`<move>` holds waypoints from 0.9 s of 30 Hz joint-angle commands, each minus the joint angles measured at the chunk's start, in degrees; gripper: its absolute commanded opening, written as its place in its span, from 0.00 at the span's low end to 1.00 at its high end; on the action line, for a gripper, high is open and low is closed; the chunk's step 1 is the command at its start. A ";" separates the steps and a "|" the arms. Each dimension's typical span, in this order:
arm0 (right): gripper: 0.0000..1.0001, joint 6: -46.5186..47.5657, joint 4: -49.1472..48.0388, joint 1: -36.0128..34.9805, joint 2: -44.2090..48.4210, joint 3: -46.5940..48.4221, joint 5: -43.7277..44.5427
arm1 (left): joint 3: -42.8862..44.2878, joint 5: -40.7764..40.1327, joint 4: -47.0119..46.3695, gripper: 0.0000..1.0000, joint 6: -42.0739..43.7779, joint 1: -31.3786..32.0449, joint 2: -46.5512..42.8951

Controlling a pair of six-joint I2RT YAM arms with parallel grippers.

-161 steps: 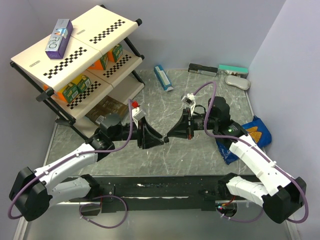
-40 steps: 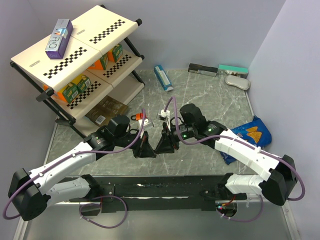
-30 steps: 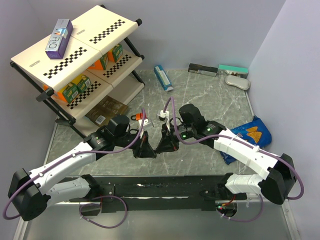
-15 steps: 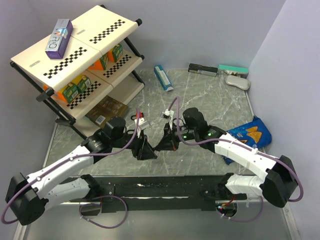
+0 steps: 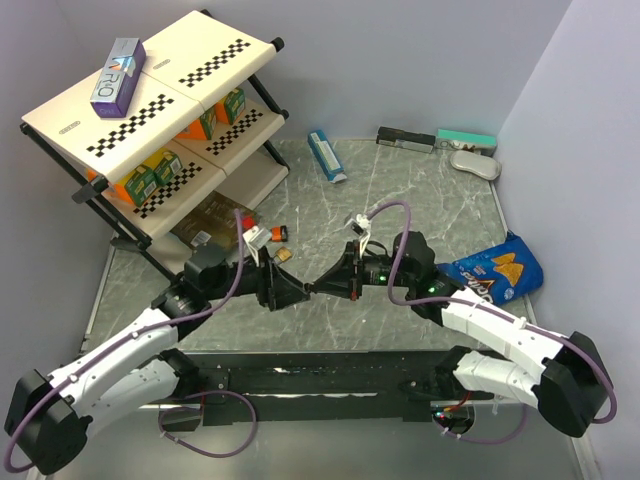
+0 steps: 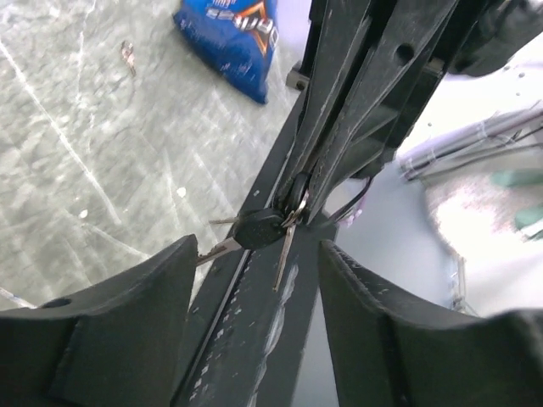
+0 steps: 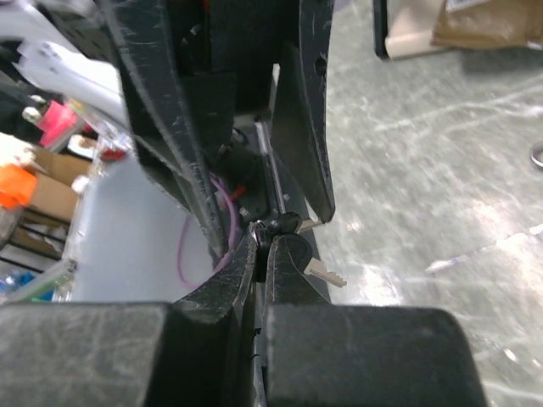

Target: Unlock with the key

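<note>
The left arm's black claw (image 5: 297, 291) stands spread, its two fingers (image 6: 110, 339) flanking but not touching the tiny dark key cluster with black heads and thin metal blades (image 6: 261, 229), which is held up off the grey marbled desk (image 5: 400, 195). The right arm's black claw (image 7: 263, 242), pressed together, pinches that cluster at its tips. A crumpled blue snack bag (image 5: 497, 268) lies on the desk further right.

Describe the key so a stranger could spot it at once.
On the grey marbled table, look mid-table where the right fingers and left fingers meet tip to tip. The key hangs pinched in the shut right ones, between the open left ones. It is a tiny black-headed bunch with thin metal blades, unlike the blue chip bag.
</note>
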State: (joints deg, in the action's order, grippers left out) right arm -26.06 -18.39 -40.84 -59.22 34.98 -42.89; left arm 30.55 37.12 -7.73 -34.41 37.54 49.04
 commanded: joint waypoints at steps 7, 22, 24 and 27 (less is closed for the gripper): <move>0.00 -6.19 -14.39 0.41 1.39 -3.17 3.60 | -3.13 -1.69 -11.89 0.48 -10.50 -0.19 -3.16; 0.00 -4.17 -10.43 0.41 2.53 -2.73 6.86 | -2.76 -4.70 -6.33 0.48 -7.24 -0.19 -6.24; 0.00 -4.34 -10.70 0.41 2.44 -2.81 6.86 | -3.12 -3.47 -7.65 0.45 -7.68 -0.19 -6.06; 0.00 -4.43 -11.05 0.41 2.27 -2.81 6.60 | -3.12 -2.32 -8.27 0.42 -7.77 -0.19 -5.62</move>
State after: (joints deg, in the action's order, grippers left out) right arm -30.41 -26.50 -40.60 -57.71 31.68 -36.38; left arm 27.38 31.46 -11.44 -41.21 37.21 43.11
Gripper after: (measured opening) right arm 0.035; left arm 0.431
